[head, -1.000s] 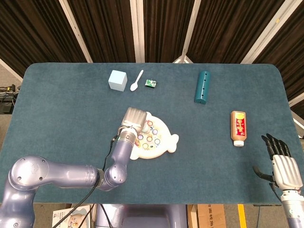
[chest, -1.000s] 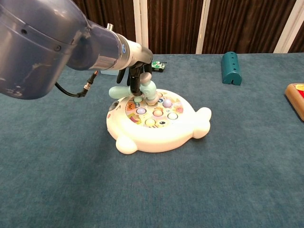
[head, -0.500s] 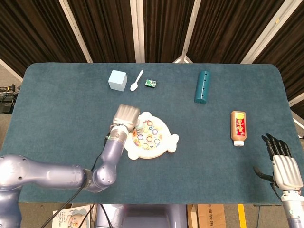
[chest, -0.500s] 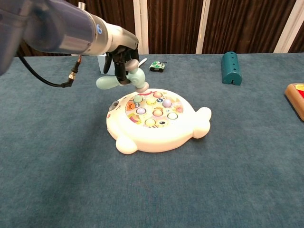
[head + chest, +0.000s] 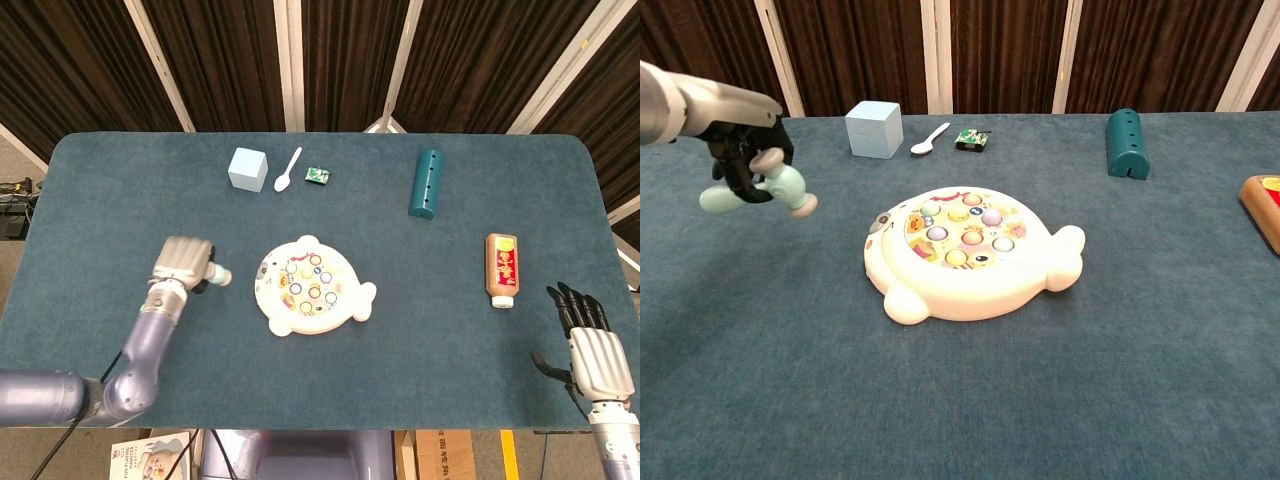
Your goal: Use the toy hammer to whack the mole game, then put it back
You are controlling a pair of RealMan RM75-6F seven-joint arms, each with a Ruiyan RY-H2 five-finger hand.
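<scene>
My left hand [image 5: 183, 262] grips the toy hammer [image 5: 768, 188], fingers wrapped round its handle, held off to the left of the mole game [image 5: 311, 298] and well apart from it. Chest view shows the hammer clearly: pale mint head with pinkish end faces, handle sticking out left of the fingers [image 5: 740, 160]. Head view only shows a bit of the mint head poking out beside my hand; the rest is hidden under the hand's back. Can't tell from either view whether the hammer touches the tabletop [image 5: 120, 200]; it looks raised in chest view.

The mole game sits mid-tabletop: white, animal-shaped, with coloured round buttons on top. Pictures are printed on it, no readable writing.

My right hand [image 5: 593, 345] shows only in head view, at the near right edge, fingers straight and apart, holding nothing.

Along the far edge: light blue cube [image 5: 247, 168], white spoon [image 5: 287, 169], small green object (any print on it too small to read), teal block [image 5: 424, 183] with holes. On the right, brown bottle [image 5: 502, 269] lying flat, red-yellow label illegible; chest view cuts it at the frame edge.
</scene>
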